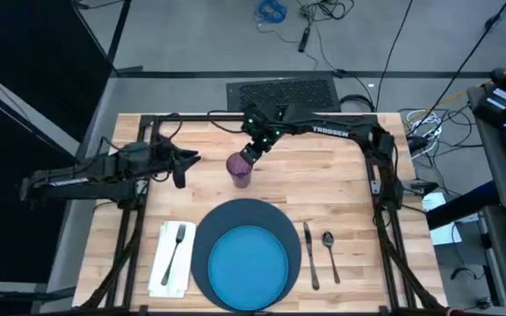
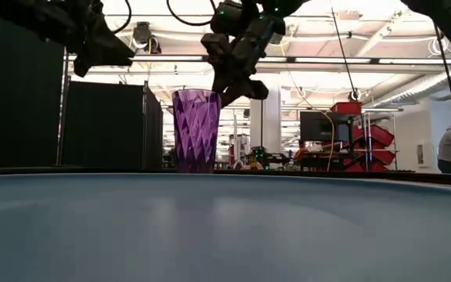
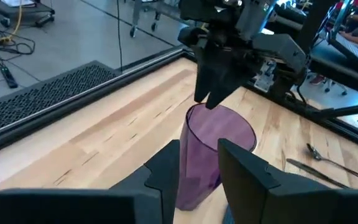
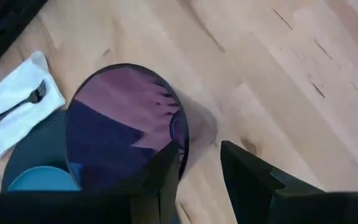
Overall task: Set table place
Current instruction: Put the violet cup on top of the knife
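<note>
With the mat (image 1: 202, 230), plate (image 1: 249, 262), napkin (image 1: 170, 257), fork (image 1: 176, 252), knife (image 1: 309, 254) and spoon (image 1: 329, 252) already laid at the near edge of the desk (image 1: 323, 180), only the purple cup (image 1: 239, 168) appears outstanding. It stands upright beyond the mat. The right jaws (image 4: 197, 180) sit just above its rim, apart, one finger inside the rim. The left jaws (image 3: 197, 165) hover nearby, apart and empty. Remaining step, by judgement: grasp the cup and carry it to its place.

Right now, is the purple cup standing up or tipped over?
Standing up. The purple cup sits upright on the table with its open mouth facing up, and the right pincer is at its rim.
</note>
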Action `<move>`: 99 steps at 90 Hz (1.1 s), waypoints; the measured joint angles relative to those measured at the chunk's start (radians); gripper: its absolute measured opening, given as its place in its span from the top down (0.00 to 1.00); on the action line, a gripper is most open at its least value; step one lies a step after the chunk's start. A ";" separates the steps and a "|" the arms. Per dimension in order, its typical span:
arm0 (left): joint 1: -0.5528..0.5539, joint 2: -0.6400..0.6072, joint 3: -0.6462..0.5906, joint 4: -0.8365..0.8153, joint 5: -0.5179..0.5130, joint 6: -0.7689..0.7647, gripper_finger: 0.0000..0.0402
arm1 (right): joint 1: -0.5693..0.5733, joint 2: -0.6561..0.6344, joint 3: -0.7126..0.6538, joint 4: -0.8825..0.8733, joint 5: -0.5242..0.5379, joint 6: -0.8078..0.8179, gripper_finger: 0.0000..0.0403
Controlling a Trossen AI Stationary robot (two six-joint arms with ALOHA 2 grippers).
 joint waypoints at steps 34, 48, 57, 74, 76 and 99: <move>0.000 0.003 0.000 -0.004 0.003 0.003 0.77 | 0.027 0.128 0.000 -0.002 0.015 -0.051 0.83; 0.000 0.003 0.000 -0.015 0.003 0.003 0.77 | 0.037 0.133 0.022 -0.029 0.052 -0.107 0.98; 0.000 0.003 0.000 -0.014 0.003 0.003 0.77 | 0.045 0.116 0.124 -0.185 0.060 -0.139 0.99; 0.000 0.003 0.000 -0.014 0.006 -0.002 0.77 | 0.101 0.059 0.360 -0.591 0.200 -0.167 1.00; 0.000 0.003 0.000 -0.013 0.010 -0.002 0.77 | 0.110 0.051 0.368 -0.629 0.211 -0.159 1.00; 0.000 0.003 0.000 -0.013 0.014 -0.001 0.77 | 0.203 -0.188 0.082 -0.653 0.292 -0.006 1.00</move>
